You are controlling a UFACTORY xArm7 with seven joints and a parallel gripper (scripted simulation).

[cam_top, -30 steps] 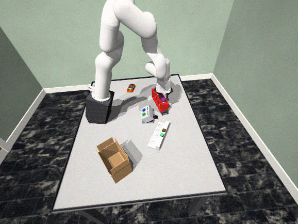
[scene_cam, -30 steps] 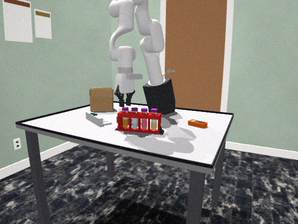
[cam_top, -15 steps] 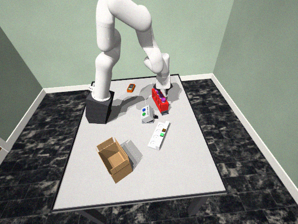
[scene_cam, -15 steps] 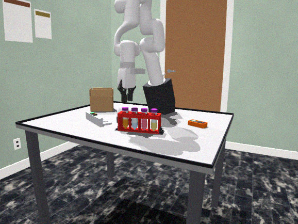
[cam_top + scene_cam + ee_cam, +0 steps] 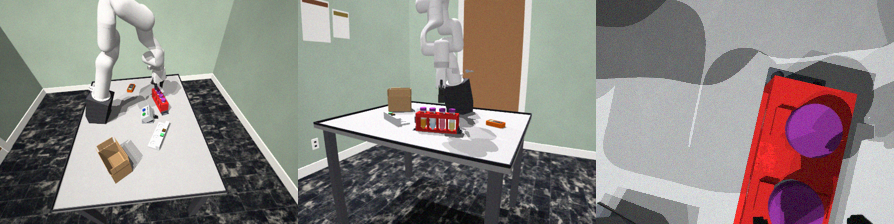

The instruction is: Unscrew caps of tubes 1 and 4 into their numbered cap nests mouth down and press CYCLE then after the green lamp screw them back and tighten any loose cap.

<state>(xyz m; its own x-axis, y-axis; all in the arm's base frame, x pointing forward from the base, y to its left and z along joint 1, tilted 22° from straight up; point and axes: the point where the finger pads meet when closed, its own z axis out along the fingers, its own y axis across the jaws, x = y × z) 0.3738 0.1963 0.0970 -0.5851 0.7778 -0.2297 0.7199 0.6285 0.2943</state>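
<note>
The red tube rack [image 5: 163, 106] [image 5: 437, 129] [image 5: 771, 150] holds four tubes, each with a purple cap on. My gripper [image 5: 158, 87] [image 5: 441, 99] [image 5: 808, 220] is open and empty. It hangs a little above the rack, over the second cap [image 5: 442, 110] [image 5: 795, 202] from the rack's far end in the top view. In the wrist view only its fingertips show, at the bottom edge on either side of that cap. The end cap [image 5: 814, 130] [image 5: 452, 110] lies beyond it. The white cap tray [image 5: 154, 143] [image 5: 393, 119] has empty nests; its green lamp [image 5: 162, 134] looks bright.
The grey key housing [image 5: 147, 117] with the blue key [image 5: 144, 110] and the green key [image 5: 144, 113] stands between rack and arm base. An open cardboard box [image 5: 116, 160] [image 5: 399, 99] and an orange device [image 5: 131, 88] [image 5: 495, 123] lie on the table.
</note>
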